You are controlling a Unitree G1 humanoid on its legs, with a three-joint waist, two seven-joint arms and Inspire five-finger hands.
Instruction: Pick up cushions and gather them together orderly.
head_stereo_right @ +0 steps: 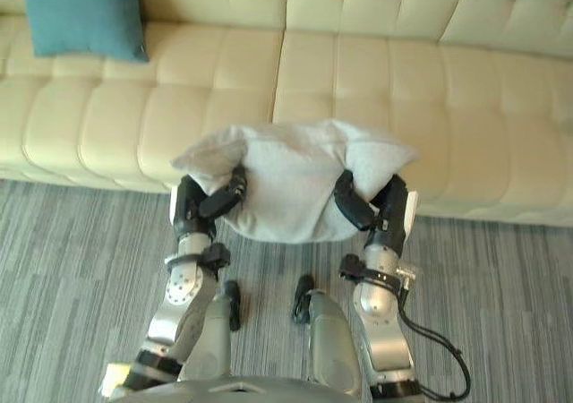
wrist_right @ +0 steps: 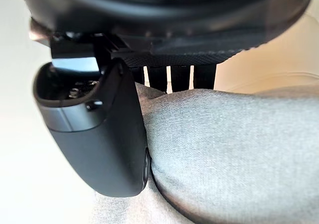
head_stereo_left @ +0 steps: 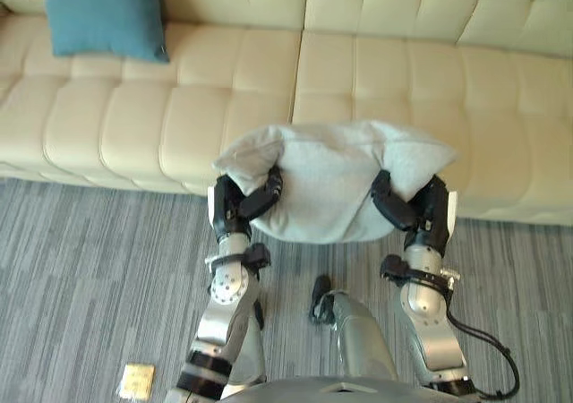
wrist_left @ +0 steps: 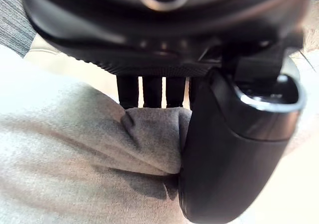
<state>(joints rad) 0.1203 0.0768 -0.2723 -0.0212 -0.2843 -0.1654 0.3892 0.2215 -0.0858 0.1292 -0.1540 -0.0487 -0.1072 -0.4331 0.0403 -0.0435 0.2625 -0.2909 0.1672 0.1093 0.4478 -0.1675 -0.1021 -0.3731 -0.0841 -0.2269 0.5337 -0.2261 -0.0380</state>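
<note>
A teal cushion [head_stereo_left: 103, 13] is leaning against the backrest at the left end of the cream sofa [head_stereo_left: 134, 116], well apart from the robot's hands. On the striped grey carpet [head_stereo_left: 81, 269] a small tan thing [head_stereo_left: 136, 381] is lying at the lower left. Nothing is sitting on the seat between the two cushions.

The light grey cushion [head_stereo_left: 331, 175] is hanging in the air over the sofa's front edge. The left hand [head_stereo_left: 235, 201] is pinching its left corner, thumb on the near face and fingers [wrist_left: 152, 92] behind. The right hand [head_stereo_left: 421, 208] is clamping the right corner the same way.

The top of the teal cushion is running out of view, both hands' fingertips are hiding behind the fabric, and I cannot tell what the tan thing is.
</note>
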